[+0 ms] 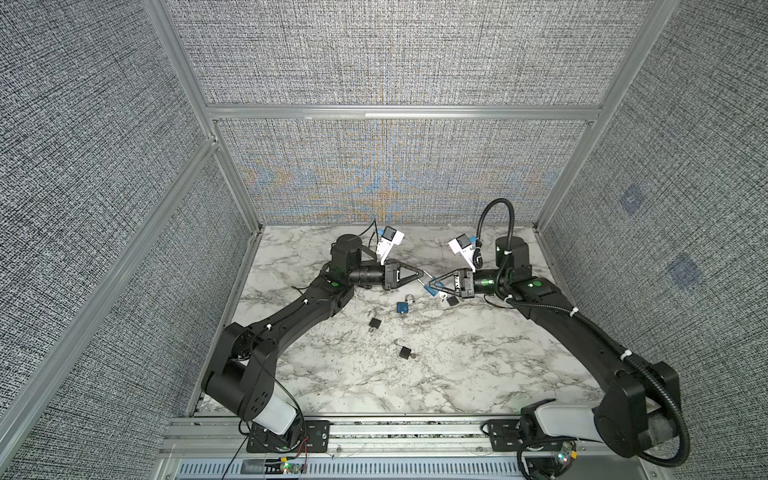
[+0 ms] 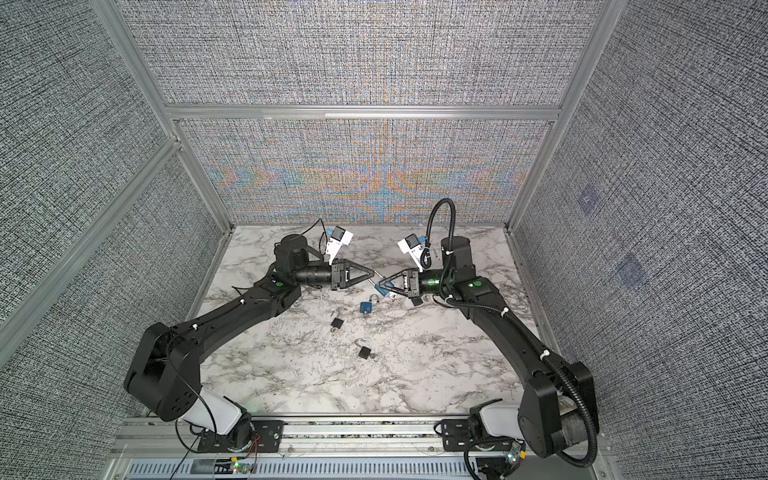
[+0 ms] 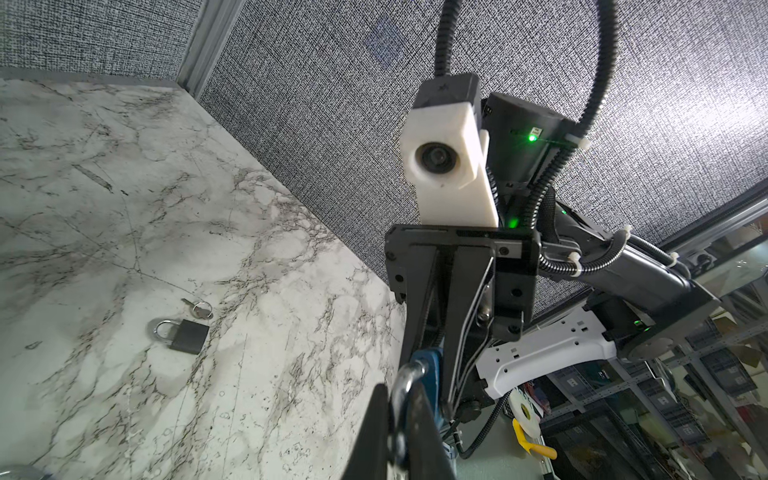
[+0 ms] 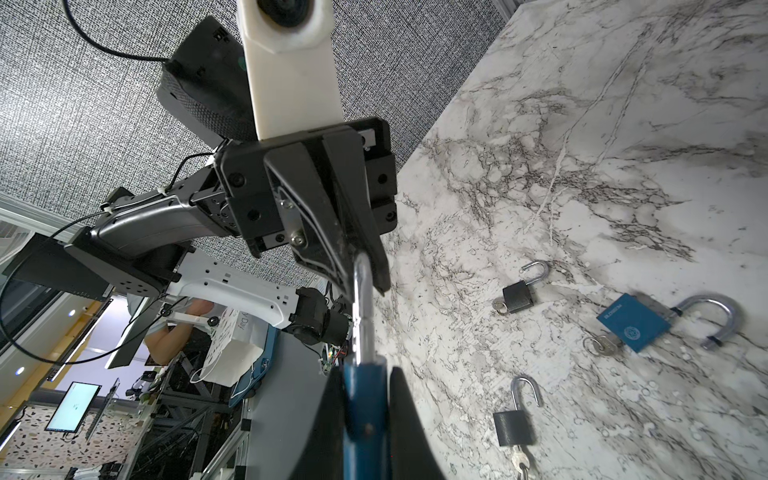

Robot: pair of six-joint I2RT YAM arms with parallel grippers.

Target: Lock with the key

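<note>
A blue padlock (image 4: 365, 411) hangs above the marble table between the two arms. My right gripper (image 4: 365, 374) is shut on its blue body (image 1: 433, 287). Its silver shackle (image 4: 362, 316) runs out to my left gripper (image 3: 398, 388), which is shut on the shackle (image 3: 405, 376). In both top views the two grippers (image 1: 424, 277) (image 2: 376, 275) meet tip to tip at mid-table. A key shows at the base of the held lock. A second blue padlock (image 4: 633, 326) lies on the table with its shackle open and a key (image 4: 598, 345) at its base.
Three black padlocks lie on the marble table (image 1: 478, 374): two open ones (image 1: 375, 323) (image 1: 405, 352) toward the front, and a closed one (image 3: 187, 336) under the right arm with a key (image 3: 199, 308) beside it. Fabric walls enclose the table.
</note>
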